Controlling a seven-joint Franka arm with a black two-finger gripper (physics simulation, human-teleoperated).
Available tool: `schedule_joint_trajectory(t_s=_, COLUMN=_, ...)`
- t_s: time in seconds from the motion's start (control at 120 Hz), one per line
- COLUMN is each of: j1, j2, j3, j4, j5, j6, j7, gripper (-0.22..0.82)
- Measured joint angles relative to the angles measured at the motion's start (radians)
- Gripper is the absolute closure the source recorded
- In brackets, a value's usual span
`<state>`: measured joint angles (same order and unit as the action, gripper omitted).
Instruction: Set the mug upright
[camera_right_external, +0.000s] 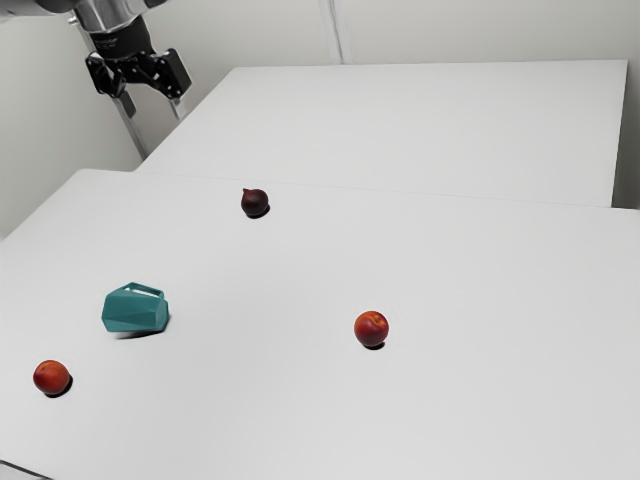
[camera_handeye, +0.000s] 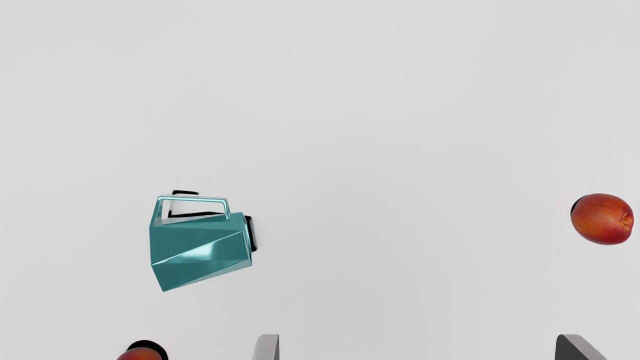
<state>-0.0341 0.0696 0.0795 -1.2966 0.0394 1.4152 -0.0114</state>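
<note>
High above the table at the exterior view's upper left, the black gripper (camera_right_external: 152, 106) hangs well away from every object. A teal faceted mug (camera_right_external: 136, 309) lies on its side on the white table, its handle on the upper side of it in that picture. From the wrist camera, the mug (camera_handeye: 200, 250) is seen below the hand, off to one side of the gripper (camera_handeye: 417, 347), whose two fingers stand wide apart with only bare table between them.
On the white table (camera_right_external: 270, 400), a red-orange fruit (camera_right_external: 52, 377) sits near the mug, and a similar one (camera_right_external: 371, 328) farther toward the exterior view's right. A dark round fruit (camera_right_external: 255, 202) lies near the back. Another white surface (camera_right_external: 420, 120) stands behind.
</note>
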Motion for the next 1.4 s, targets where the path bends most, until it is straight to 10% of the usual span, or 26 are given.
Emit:
schedule_joint_trajectory(t_s=0.183, j1=-0.008, j2=0.002, j3=0.01, j4=-0.019, j5=-0.009, j6=0.007, j7=0.0, gripper=0.0)
schedule_joint_trajectory(t_s=0.45, j1=0.06, j2=0.018, j3=0.198, j4=-0.178, j5=-0.207, j6=0.055, j7=0.048, gripper=0.0)
schedule_joint_trajectory(t_s=0.842, j1=0.366, j2=0.145, j3=0.237, j4=-0.41, j5=-0.584, j6=0.201, j7=0.308, gripper=0.0)
schedule_joint_trajectory(t_s=1.4, j1=0.475, j2=0.396, j3=0.31, j4=-0.419, j5=-0.777, j6=0.241, j7=0.653, gripper=0.0)
